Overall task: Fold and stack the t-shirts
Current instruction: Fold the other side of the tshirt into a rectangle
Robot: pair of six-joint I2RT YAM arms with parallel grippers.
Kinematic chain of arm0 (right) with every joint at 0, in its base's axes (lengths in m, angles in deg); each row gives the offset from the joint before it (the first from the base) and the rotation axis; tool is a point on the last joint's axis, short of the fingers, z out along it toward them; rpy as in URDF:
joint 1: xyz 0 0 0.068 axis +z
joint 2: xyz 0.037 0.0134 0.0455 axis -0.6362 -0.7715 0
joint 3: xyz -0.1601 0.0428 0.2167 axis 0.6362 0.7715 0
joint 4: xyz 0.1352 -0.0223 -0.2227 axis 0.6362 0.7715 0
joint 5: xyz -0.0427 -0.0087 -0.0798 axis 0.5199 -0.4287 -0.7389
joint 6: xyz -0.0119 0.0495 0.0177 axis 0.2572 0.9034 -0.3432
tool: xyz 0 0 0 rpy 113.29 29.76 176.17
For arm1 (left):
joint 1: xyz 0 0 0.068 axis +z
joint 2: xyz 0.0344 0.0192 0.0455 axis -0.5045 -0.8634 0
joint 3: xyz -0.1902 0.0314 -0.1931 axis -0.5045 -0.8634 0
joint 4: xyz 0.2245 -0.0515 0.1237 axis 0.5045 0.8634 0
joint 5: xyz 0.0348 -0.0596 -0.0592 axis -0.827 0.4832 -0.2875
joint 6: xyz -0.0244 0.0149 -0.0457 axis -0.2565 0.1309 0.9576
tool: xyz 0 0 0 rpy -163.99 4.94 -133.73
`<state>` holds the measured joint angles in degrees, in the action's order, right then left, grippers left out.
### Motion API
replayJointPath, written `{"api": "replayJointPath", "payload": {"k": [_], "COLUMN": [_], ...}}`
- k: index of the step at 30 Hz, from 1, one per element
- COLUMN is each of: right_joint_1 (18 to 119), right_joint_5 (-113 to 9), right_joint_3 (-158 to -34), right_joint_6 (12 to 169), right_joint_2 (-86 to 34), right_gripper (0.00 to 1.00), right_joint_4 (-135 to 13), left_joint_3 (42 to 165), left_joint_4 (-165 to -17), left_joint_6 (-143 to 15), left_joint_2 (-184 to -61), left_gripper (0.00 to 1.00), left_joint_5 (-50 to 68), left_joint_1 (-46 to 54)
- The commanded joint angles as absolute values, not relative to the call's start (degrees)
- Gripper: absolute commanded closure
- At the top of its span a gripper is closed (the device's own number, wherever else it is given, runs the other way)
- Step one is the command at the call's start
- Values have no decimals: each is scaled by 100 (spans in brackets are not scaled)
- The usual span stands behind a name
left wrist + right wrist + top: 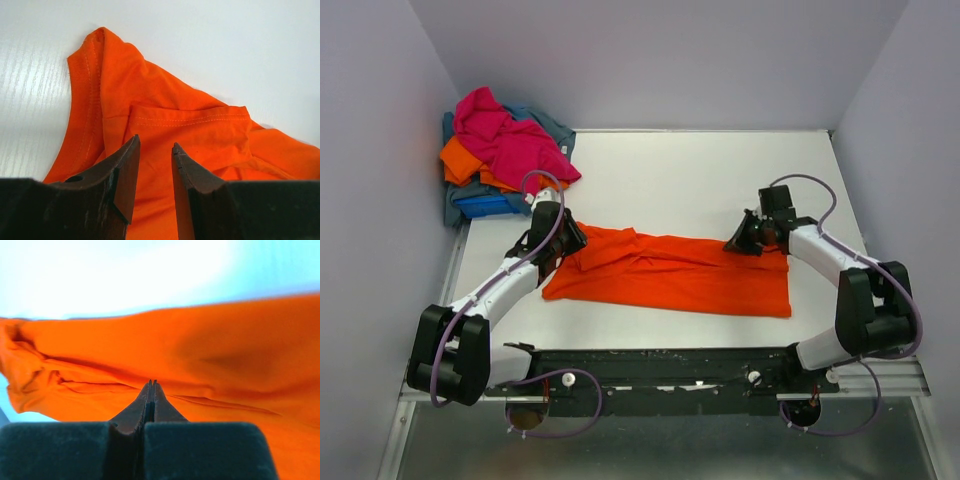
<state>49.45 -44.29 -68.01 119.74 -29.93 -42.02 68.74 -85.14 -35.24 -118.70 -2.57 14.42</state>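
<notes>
As the left gripper (155, 145) hung half-open over the left end of the one spread orange t-shirt (670, 275), grasping nothing, the right gripper (151, 383) pressed shut at its right end; one three-coloured shirt pile (505, 155) sat back-left.

You get bright, even overhead light in the top view with only soft shadows on the desk (700, 180), while your right wrist view washes that desk out to white glare and blurs the orange t-shirt (200, 350), and your left wrist view is sharp past its dark jaws.
</notes>
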Motion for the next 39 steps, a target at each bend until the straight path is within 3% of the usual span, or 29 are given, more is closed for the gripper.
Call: {"api": "replayJointPath", "payload": {"k": [1,11,19,25,27,29,31,39], "right_joint_1": [5312,6236,6535,6763,6904,7035,7124,7264], "right_joint_5": [-4277,-4365,-4382,-4277,-4242,-4198,-4032,-3776], "right_joint_3": [-7336,-8022,-7697,-8495,-8820,-8997,-9103,-10148], "right_joint_6": [12016,12394,12491,12324,12271,12253,12227,12157], "right_joint_2": [-3305,-4482,-4308,-4438,-4649,-4790,-4922,-5862], "right_gripper": [99,99,99,99,92,76,67,62], "right_joint_4": [-4203,-4555,-4731,-4424,-4397,-4581,-4906,-4916], "left_joint_3": [7016,7156,7288,7824,7886,8000,8070,8123], "left_joint_4": [-8344,-8265,-8318,-8177,-8212,-8169,-8160,-8256], "left_joint_6": [-3601,-3680,-3715,-3768,-3759,-3768,-3768,-3777], "left_joint_2": [-11837,-11977,-12337,-12794,-12873,-13005,-13154,-13656], "left_gripper": [57,56,56,56,56,56,56,61], "left_joint_5": [-521,-583,-557,-539,-487,-443,-442,-311], "left_joint_1": [1421,1465,1553,1685,1737,1764,1799,1966]}}
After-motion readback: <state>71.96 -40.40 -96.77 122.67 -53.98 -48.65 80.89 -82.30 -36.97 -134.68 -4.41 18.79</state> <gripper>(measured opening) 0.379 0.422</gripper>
